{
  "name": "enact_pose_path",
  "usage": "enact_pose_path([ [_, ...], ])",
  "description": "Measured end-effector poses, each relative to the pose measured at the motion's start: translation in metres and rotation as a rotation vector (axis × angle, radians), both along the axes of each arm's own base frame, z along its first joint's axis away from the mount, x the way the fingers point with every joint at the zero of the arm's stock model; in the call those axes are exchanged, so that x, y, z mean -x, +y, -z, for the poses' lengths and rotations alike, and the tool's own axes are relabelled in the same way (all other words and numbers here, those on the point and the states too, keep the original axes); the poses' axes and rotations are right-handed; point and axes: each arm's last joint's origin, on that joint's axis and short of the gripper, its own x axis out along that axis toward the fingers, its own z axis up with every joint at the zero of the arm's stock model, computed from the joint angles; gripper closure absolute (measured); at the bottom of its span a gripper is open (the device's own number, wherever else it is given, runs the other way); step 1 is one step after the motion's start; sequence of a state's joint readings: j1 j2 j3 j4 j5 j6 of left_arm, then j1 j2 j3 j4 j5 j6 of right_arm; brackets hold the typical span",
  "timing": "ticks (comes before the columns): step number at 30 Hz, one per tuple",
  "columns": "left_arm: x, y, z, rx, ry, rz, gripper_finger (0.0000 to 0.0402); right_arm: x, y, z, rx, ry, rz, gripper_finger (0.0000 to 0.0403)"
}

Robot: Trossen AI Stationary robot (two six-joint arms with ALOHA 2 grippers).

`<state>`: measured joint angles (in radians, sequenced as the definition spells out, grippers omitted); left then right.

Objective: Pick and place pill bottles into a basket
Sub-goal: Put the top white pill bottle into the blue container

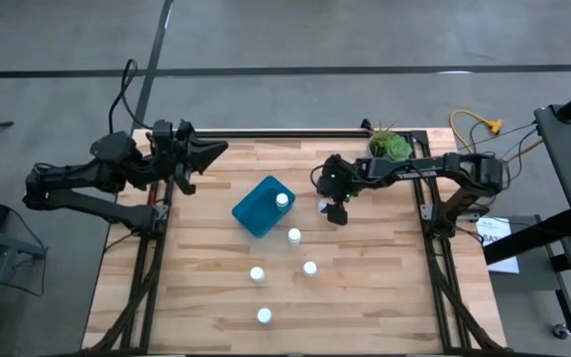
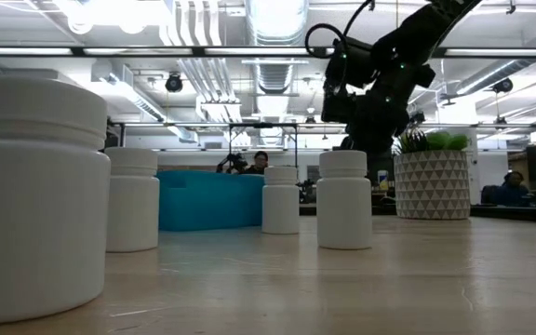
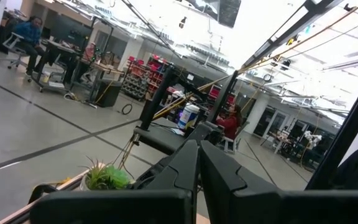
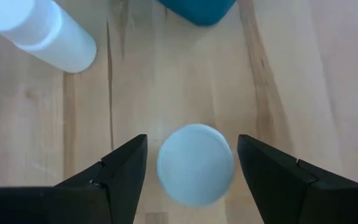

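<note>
The basket (image 1: 262, 206) sits near the middle of the table (image 1: 385, 297), with one bottle (image 1: 283, 199) standing inside it at its right end. Just right of the basket, another bottle (image 1: 324, 208) stands under the right end effector (image 1: 336, 212), between its spread fingers (image 4: 120, 171). Four more bottles stand in front of the basket: two (image 1: 294, 235) (image 1: 310, 268) nearer it, one (image 1: 257, 274) to their left, one (image 1: 264, 315) closest to the front edge. A plant pot (image 1: 389, 147) stands at the table's back right. The left end effector (image 1: 211, 151) hangs over the back left corner.
</note>
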<state>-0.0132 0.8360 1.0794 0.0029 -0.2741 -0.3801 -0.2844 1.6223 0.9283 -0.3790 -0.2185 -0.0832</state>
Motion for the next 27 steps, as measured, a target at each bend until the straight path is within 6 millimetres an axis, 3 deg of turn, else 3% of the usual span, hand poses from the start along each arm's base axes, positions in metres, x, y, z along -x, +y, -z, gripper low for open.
enact_pose_path([
  [13,-0.0001,0.0000,-0.0010,-0.002,-0.011,-0.001,0.0402,-0.0005,-0.0001,0.0047,-0.009,0.021,0.004,0.0185],
  [23,-0.0001,0.0000,-0.0010,-0.002,-0.010,-0.001,0.0402,-0.0013,-0.0003,0.0032,-0.018,0.012,0.019,0.0250],
  [27,-0.0001,0.0000,-0.0009,-0.003,-0.010,-0.001,0.0402,-0.0012,-0.0004,0.0032,-0.020,0.012,0.023,0.0255],
])
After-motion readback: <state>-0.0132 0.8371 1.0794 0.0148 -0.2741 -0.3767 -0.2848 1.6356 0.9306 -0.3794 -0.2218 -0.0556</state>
